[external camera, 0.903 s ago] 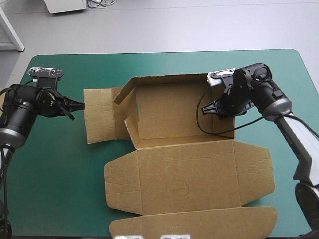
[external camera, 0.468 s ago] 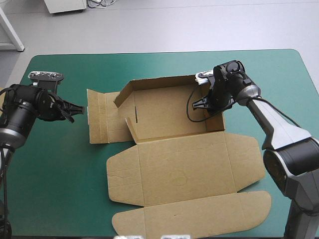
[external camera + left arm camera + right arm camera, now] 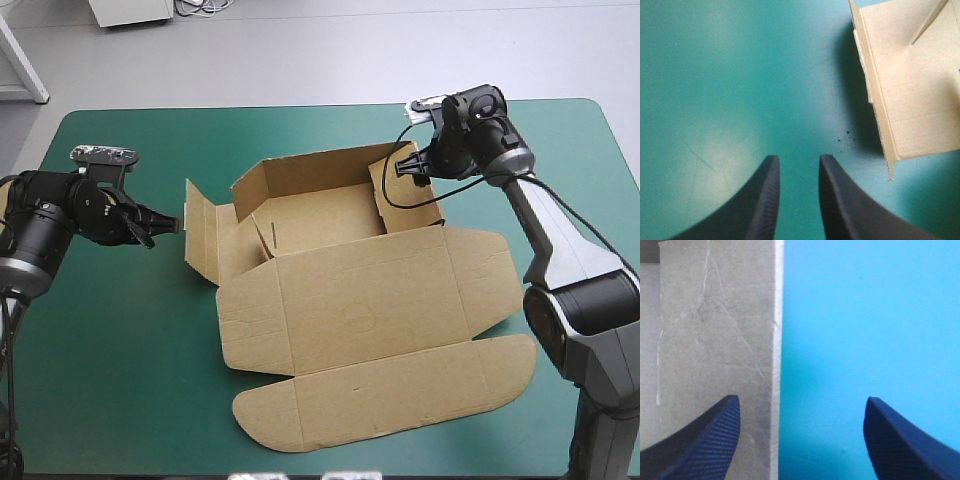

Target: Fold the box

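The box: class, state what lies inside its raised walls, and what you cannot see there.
Only bare brown floor shows inside the box; nothing lies on it. The right side wall tilts inward and covers the floor strip beneath it, so that part cannot be checked.

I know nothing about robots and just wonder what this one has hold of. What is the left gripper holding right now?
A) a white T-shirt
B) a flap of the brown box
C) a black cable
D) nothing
D: in the left wrist view the left gripper has its fingers slightly apart with only the teal-green cover showing between them, and the box lies off to one side, untouched.
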